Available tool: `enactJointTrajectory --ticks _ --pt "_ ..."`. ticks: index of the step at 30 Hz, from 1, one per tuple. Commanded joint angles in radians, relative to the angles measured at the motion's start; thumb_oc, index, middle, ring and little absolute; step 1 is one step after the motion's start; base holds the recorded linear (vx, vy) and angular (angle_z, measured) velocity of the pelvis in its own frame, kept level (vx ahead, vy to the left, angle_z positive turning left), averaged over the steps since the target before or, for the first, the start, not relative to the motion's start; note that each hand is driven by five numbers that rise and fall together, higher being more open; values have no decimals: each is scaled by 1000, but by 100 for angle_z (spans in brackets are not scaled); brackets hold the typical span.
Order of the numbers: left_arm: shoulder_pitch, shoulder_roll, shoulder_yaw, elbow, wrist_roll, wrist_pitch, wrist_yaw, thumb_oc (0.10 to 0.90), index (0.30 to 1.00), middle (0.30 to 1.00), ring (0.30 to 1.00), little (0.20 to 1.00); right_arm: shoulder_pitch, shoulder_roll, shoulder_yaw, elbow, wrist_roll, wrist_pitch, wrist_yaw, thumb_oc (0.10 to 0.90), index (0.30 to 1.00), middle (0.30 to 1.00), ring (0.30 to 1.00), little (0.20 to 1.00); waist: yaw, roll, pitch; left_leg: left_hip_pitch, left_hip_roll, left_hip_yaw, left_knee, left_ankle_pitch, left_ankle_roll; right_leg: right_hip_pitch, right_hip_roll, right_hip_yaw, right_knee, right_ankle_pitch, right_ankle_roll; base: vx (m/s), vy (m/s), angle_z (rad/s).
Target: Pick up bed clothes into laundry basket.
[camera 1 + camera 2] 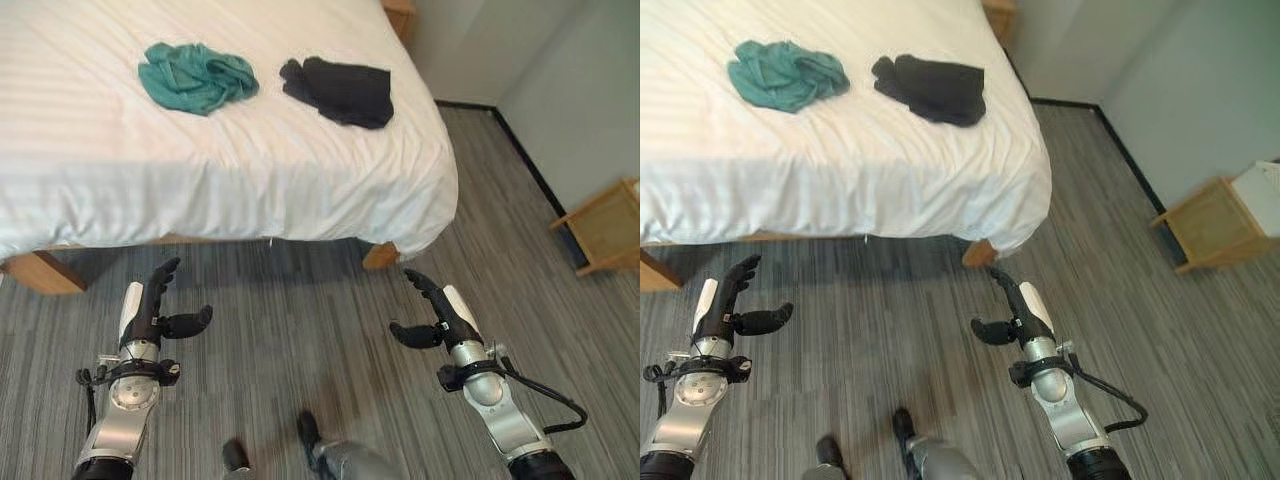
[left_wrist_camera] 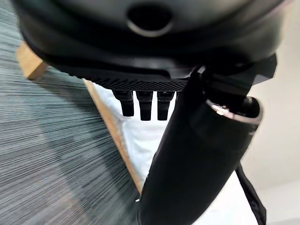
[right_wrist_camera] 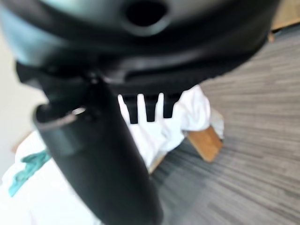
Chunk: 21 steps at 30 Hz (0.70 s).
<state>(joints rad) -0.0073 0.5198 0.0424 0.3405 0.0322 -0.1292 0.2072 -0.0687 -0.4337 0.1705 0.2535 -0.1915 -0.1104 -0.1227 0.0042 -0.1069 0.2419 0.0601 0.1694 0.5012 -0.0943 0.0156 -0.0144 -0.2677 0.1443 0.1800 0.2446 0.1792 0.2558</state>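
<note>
On the bed, a crumpled teal garment lies just beside a black garment, the black one nearer the bed's foot corner. Short of the bed's near edge, over the striped floor, the left hand and right hand hover with fingers loosely spread and thumbs out, holding nothing.

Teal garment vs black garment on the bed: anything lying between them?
Nothing. In the left eye view, only a bare strip of white sheet separates the teal garment from the black garment; they lie apart, not touching.
</note>
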Motion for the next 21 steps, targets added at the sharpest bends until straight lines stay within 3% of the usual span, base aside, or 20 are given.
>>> enactJointTrajectory --ticks 1,2,3,5,7,8,9,10,11,13,15,16,18,19,21 --pt "-72 72 -11 -125 22 -76 31 800 900 900 900 900 -70 -35 -36 -103 10 -54 -44 800 900 900 900 900 7 -23 -105 118 -115 -40 7 -168 -43 -37 -39 11 -113 -155 6 441 96 53" --pt "-96 73 -29 -123 25 -78 30 800 900 900 900 900 -70 -53 -38 -114 20 -59 -44 800 900 900 900 900 -12 -38 -114 148 -150 -73 7 -195 -43 -77 12 4 -180 -119 2 505 93 55" --pt "-109 68 -45 -119 25 -79 28 800 900 900 900 900 -71 -65 -39 -118 19 -57 -48 800 900 900 900 900 -24 -32 -122 169 -156 -91 7 -219 -49 -89 24 -20 -195 -110 0 545 15 57" --pt "-113 63 -55 -115 25 -82 29 800 900 900 900 900 -69 -75 -42 -123 14 -52 -50 800 900 900 900 900 -37 -24 -132 193 -157 -108 7 -240 -57 -99 20 -52 -193 -100 -1 325 21 72" --pt "-104 47 -69 -114 27 -85 20 800 900 900 900 900 -47 -94 -52 -154 2 -50 -42 800 900 900 900 900 -61 -8 -164 245 -165 -126 7 -266 -74 -86 -19 -90 -177 -83 -19 533 -1 99" --pt "-53 32 -56 -123 28 -84 20 800 900 900 900 900 -34 -106 -53 -175 -19 -50 -38 800 900 900 900 900 -71 37 -194 271 -113 -135 95 -217 -125 -73 -41 -134 -131 -86 -44 767 -63 82" --pt "-42 25 -53 -126 21 -85 16 800 900 900 900 900 -31 -109 -50 -175 -23 -50 -37 800 900 900 900 900 -66 52 -203 256 -84 -135 185 -172 -143 -47 -45 -143 -132 -96 -62 876 -191 56" --pt "-36 25 -44 -152 -2 -85 8 800 900 900 900 900 -35 -121 -44 -167 -21 -41 -40 800 900 900 900 900 -44 38 -198 158 -21 -147 461 -56 -171 14 -60 -131 -141 -114 -115 841 -337 39" --pt "-48 26 -14 -204 -58 -96 32 800 900 900 900 900 -76 -145 -40 -167 -12 -26 -54 800 900 900 900 900 37 -31 -141 -85 -13 -154 737 -98 -109 128 -123 -97 -175 -147 -162 634 -315 18" --pt "-62 24 -9 -213 -68 -100 38 800 900 900 900 900 -99 -153 -38 -166 -16 -21 -56 800 900 900 900 900 51 -39 -128 -117 -32 -158 714 -111 -99 146 -138 -80 -191 -147 -154 265 -41 -70" --pt "-88 20 1 -230 -90 -115 47 800 900 900 900 900 -127 -171 -40 -170 -20 -21 -63 800 900 900 900 900 54 -24 -124 -101 -87 -172 526 -145 -84 173 -141 -48 -231 -150 -128 246 179 -46" --pt "-97 18 8 -244 -94 -123 51 800 900 900 900 900 -134 -179 -50 -181 -17 -26 -69 800 900 900 900 900 58 -5 -129 -99 -123 -190 342 -133 -84 190 -137 -35 -253 -153 -110 248 202 13" --pt "-113 22 9 -259 -88 -130 48 800 900 900 900 900 -143 -206 -78 -195 -36 -25 -72 800 900 900 900 900 54 20 -148 -88 -150 -202 168 -89 -88 214 -128 -30 -279 -160 -96 288 205 -14" --pt "-124 21 2 -256 -80 -130 43 800 900 900 900 900 -146 -232 -101 -209 -62 -25 -76 800 900 900 900 900 36 45 -166 -52 -156 -182 78 -67 -80 226 -119 -36 -275 -178 -94 267 161 -6" --pt "-116 19 -4 -257 -76 -129 35 800 900 900 900 900 -152 -236 -101 -221 -70 -22 -75 800 900 900 900 900 29 55 -176 -26 -163 -189 49 -54 -74 223 -116 -34 -253 -190 -95 231 131 33"
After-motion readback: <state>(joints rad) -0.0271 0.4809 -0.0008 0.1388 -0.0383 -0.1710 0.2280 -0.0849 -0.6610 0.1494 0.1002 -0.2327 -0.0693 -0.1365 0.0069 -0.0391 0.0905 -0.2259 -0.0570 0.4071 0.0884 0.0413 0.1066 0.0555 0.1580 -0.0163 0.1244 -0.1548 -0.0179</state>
